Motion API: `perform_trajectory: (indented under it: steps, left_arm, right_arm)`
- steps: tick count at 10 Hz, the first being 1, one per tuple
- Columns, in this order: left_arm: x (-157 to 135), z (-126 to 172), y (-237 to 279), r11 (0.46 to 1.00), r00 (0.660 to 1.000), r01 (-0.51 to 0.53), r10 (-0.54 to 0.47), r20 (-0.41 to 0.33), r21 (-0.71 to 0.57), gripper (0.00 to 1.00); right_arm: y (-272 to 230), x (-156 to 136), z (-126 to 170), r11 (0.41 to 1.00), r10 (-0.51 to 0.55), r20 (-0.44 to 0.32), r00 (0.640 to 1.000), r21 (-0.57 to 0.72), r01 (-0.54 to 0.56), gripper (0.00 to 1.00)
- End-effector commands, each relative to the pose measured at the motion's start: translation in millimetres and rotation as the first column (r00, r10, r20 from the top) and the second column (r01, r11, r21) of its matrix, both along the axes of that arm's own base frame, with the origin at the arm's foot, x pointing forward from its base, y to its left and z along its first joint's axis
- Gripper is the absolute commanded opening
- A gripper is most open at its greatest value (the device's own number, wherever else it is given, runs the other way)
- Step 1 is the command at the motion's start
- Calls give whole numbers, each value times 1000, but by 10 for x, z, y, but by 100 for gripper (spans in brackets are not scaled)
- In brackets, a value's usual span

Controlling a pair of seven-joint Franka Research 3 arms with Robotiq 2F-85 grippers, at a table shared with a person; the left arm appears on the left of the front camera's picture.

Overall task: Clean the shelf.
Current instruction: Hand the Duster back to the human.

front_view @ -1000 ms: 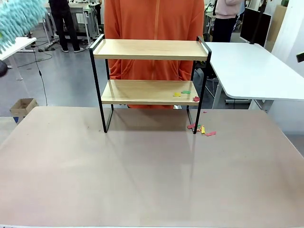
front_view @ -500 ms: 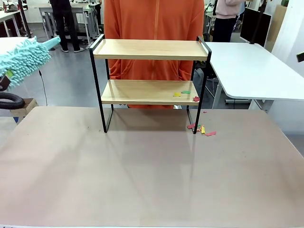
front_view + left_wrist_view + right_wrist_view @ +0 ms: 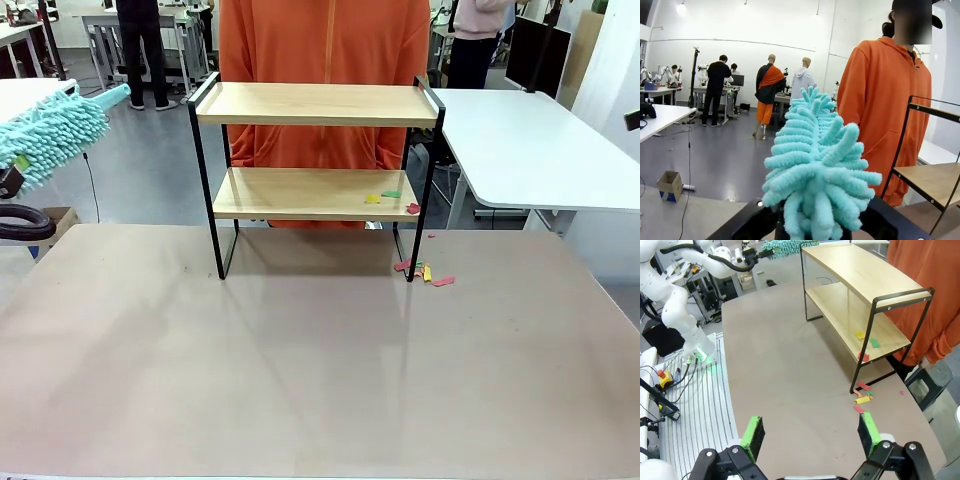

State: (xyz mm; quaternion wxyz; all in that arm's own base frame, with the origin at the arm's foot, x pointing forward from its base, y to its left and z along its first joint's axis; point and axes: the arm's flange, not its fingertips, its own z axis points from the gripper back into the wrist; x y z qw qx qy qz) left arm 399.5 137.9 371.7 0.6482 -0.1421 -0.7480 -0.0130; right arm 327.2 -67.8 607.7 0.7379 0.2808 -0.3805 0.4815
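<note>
**Tabletop mostly bare, duster off to the left of the shelf**

Brown tabletop (image 3: 300, 380) carries the shelf (image 3: 316, 104) at its far edge, centred, person in orange (image 3: 322, 40) standing right behind it. Long axis of both boards runs left-right across the table; sides are open, thin black frame only at the ends.

Debris: small coloured scraps on the lower board's right end (image 3: 391, 196), more on the table by the right front leg (image 3: 425, 272). Top board looks clean from here.

Left gripper (image 3: 812, 227) clamped tight on a teal fluffy duster (image 3: 50, 130), held up at the table's left edge, well apart from the shelf. Shelf lies to the duster's right, so the way in is through the open left end or the front.

Right gripper (image 3: 810, 436) jaws fully spread, nothing in them, hovering above the table on the scrap side (nearer the mess, but no tool).

Room: wide clear table in front; tight spot is between the two boards
</note>
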Motion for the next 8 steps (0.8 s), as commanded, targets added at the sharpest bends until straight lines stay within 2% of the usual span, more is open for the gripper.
perform_trajectory:
  steps: [1, 8]
  left_arm:
    - [-9, 62, -13, 1000, 1000, 0, 0, 9, 8, 18]
    - [-9, 62, -13, 1000, 1000, 0, 0, 9, 8, 18]
  right_arm:
    - [-9, -4, 9, 1000, 10, 8, 1000, -5, -10, 100]
    - [-9, -4, 9, 1000, 10, 8, 1000, -5, -10, 100]
